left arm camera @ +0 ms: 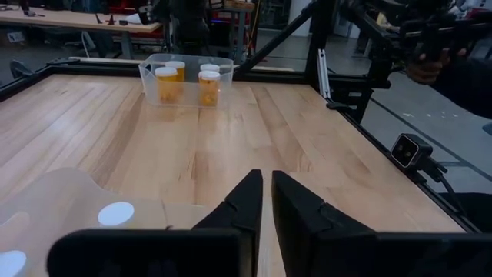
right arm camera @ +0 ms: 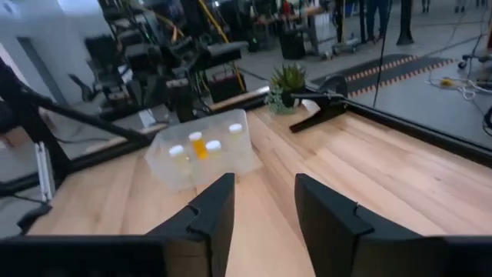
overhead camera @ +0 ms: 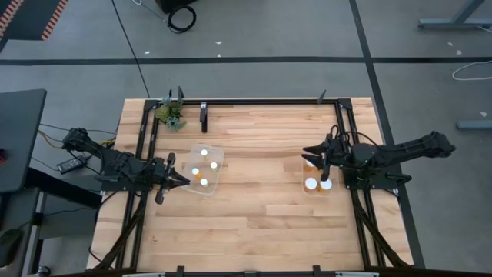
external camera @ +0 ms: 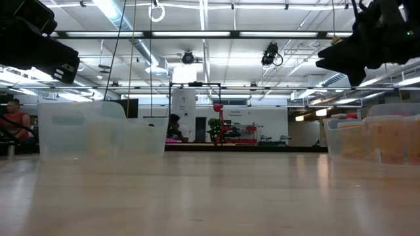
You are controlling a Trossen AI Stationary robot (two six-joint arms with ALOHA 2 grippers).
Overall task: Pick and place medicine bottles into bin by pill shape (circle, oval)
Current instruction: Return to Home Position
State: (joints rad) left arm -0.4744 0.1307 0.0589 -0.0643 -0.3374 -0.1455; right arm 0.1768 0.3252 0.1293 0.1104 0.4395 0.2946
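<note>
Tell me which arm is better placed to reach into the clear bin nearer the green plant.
Left. The left gripper lies right beside that clear bin. The right gripper hangs across the table, above the other bin.

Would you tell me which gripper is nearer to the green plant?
Left. The left gripper is by the bin next to the plant; the right gripper is across the table.
</note>
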